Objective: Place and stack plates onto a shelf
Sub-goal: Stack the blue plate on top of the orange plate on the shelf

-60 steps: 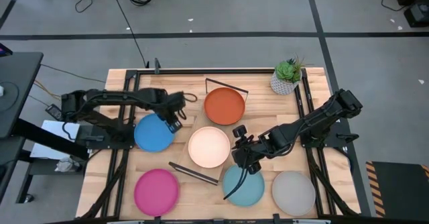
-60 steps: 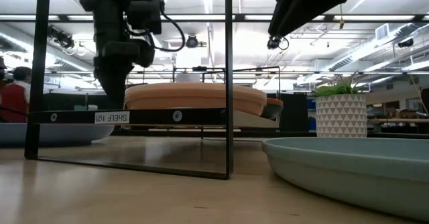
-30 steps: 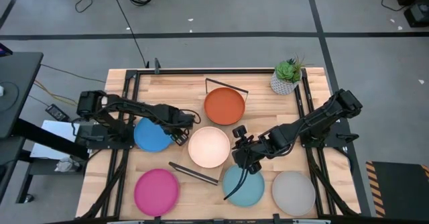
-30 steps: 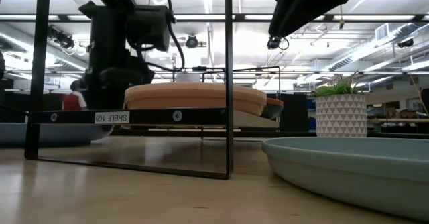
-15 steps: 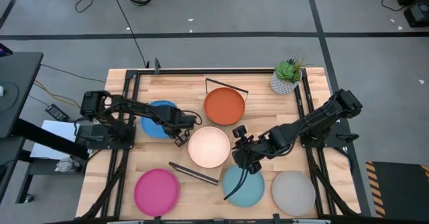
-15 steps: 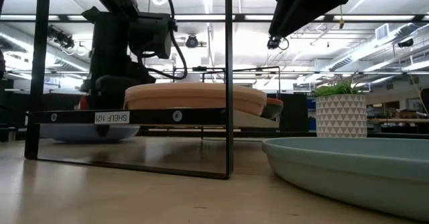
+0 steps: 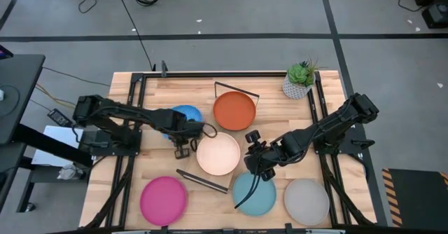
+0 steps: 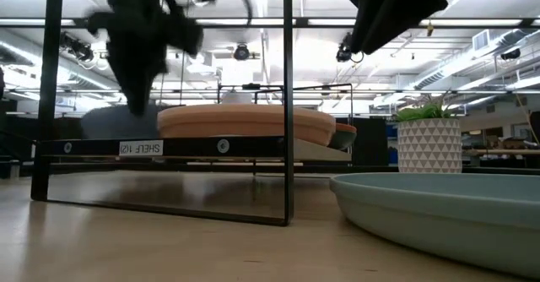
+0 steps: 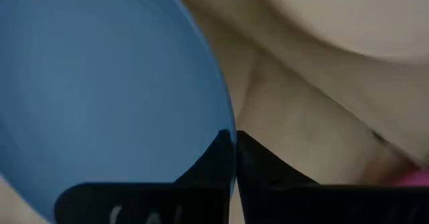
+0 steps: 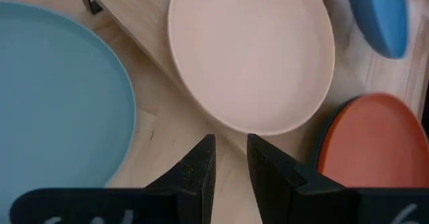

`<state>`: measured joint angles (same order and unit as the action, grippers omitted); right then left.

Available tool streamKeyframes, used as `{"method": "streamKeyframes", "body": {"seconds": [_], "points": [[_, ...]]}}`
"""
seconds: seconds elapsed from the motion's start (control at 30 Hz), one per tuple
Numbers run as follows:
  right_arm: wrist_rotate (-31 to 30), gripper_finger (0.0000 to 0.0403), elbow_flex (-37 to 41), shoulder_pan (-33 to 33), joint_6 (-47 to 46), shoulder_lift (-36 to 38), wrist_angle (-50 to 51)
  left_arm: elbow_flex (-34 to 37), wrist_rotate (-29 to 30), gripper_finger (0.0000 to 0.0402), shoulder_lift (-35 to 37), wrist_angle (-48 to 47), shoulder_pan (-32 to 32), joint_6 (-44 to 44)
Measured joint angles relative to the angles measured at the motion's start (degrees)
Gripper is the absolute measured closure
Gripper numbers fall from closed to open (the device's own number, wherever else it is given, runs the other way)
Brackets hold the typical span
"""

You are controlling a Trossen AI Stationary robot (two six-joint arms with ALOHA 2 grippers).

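My left gripper [image 7: 185, 143] is shut on the blue plate [image 7: 183, 115], which is off the table just left of the shelf [image 8: 219, 146]. The cream plate [image 7: 218, 153] and the orange plate [image 7: 234, 111] rest on the shelf board, and a dark teal rim [image 10: 323, 143] shows under the orange one. My right gripper [image 7: 253, 157] hovers over the cream plate's right rim, its fingers a narrow gap apart and empty. The pink [image 7: 163, 200], light blue [image 7: 254, 194] and grey [image 7: 306, 200] plates lie flat on the table near the front. My left gripper [image 9: 234, 143] pinches the blue plate's rim [image 9: 224, 127] between its two fingers. The plate [image 9: 100, 83] is lifted clear of the table and tilted. It reaches from the fingers toward the table's far side.
A potted plant [image 7: 299, 80] stands at the far right corner. The shelf's black wire frames stand at its far end [image 7: 236, 90] and near end [image 7: 203, 180]. Bare tabletop shows left of the shelf, where the blue plate lay.
My left gripper has lifted the blue plate off the table by its rim. It has carried the plate up and toward the far right, toward the orange plate. The plate has tipped from flat to tilted.
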<state>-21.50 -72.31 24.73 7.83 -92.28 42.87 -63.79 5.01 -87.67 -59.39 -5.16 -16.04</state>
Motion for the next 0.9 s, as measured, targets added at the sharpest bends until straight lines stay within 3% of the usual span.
{"method": "streamKeyframes", "body": {"seconds": [0.23,0.47,0.7,0.9], "points": [[0.0,0.0311,0.0,0.1,-3.3,0.1,2.8,-5.6,6.0,0.0382,2.2,-4.7,-5.8,15.2],[0.0,0.0311,0.0,0.1,-4.4,0.1,2.2,-6.0,11.7,0.038,2.3,-4.7,-9.2,33.0],[0.0,0.0311,0.0,1.2,-6.9,0.1,2.1,-6.0,13.8,0.0385,2.2,-1.3,-6.8,52.8],[0.0,0.0311,0.0,2.5,-8.7,0.1,1.1,-6.0,10.0,0.0386,2.2,8.4,0.0,68.1]]}}
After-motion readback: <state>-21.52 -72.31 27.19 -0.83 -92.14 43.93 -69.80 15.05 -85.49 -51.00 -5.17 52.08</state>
